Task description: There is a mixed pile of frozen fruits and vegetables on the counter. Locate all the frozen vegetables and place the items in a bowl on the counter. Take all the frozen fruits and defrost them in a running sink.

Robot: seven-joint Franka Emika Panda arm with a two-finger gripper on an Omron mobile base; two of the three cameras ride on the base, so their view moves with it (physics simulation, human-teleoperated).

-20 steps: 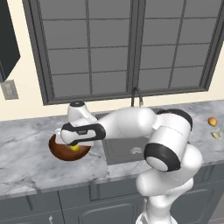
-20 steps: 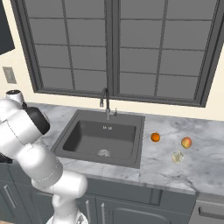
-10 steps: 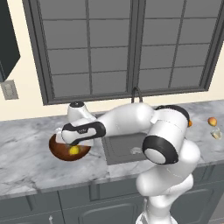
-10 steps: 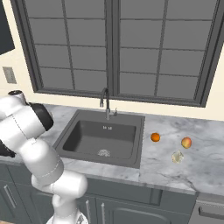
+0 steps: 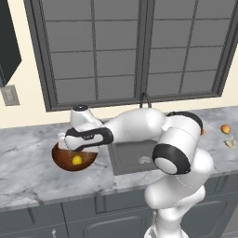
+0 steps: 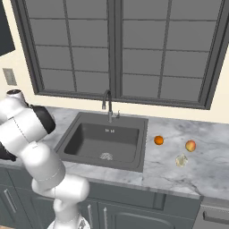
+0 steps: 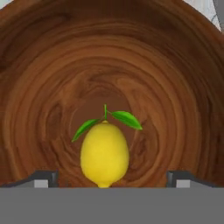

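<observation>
Dark fingers (image 7: 43,178) rise at the lower left and lower right of the hand view, spread wide, with nothing between them. The yellow piece (image 7: 104,154) sits at the bottom centre of that view, low in the brown wooden bowl (image 7: 39,87), its green leaves pointing toward the upper frame; it looks set down and free of the fingers, which I judge is right for a fruit meant to stay in the bowl.

In the left base view the gripper (image 5: 74,149) hangs over the bowl (image 5: 62,161) at centre left, and the yellow piece (image 5: 77,160) shows inside the rim. The bowl's walls curve up around the piece, so the way out is straight up; sideways motion would risk catching the rim.

Just right of the bowl in that view lies the sink (image 5: 135,155), with the arm's white links reaching across it. On the worktop (image 6: 197,174), in the right base view, three pieces wait at centre right, near one another but apart: the orange ball (image 6: 159,140) just beside the sink (image 6: 105,141), the orange-red ball (image 6: 190,146) further right, and the whitish lump (image 6: 181,160) just below it. Bare marble surrounds them, leaving room to approach from above. The whitish lump is probably due for the bowl next, a long reach across the basin and its faucet (image 6: 107,103).
</observation>
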